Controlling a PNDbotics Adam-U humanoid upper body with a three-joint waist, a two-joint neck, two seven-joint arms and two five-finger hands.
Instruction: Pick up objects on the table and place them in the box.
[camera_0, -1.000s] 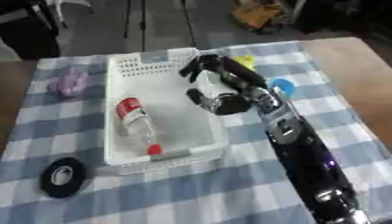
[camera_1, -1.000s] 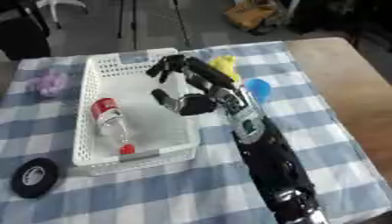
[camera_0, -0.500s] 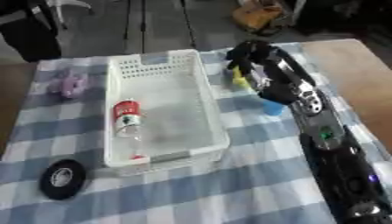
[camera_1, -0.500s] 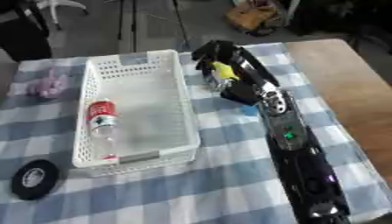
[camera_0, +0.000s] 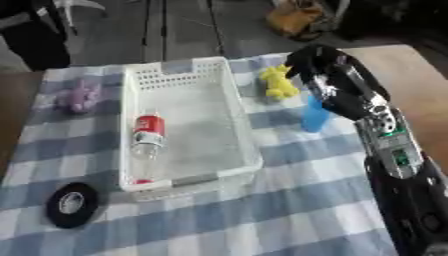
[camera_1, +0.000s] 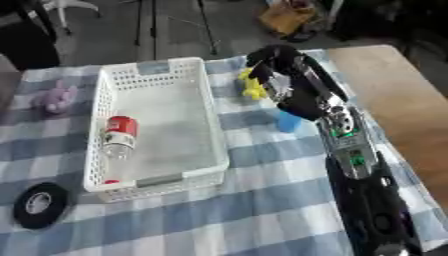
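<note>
Only the bottle (camera_0: 146, 144) lies in the box (camera_0: 234, 129); right of the box, my right hand (camera_0: 328, 75) hovers open above the yellow toy (camera_0: 279, 83) and blue cup (camera_0: 313, 116), with the purple toy (camera_0: 79, 96) and tape roll (camera_0: 72, 203) left of the box also waiting.

The right hand (camera_1: 282, 70) reaches over the checked cloth (camera_1: 262, 210) to a yellow toy (camera_1: 252, 86), with fingers well above it (they don't touch it). A blue thing (camera_1: 287, 121) stands under the arm. The white basket (camera_1: 203, 110) holds a bottle (camera_1: 118, 137) with a red label. A purple toy (camera_1: 55, 98) lies left of the basket. A black tape roll (camera_1: 38, 204) lies near the bottom left.
</note>
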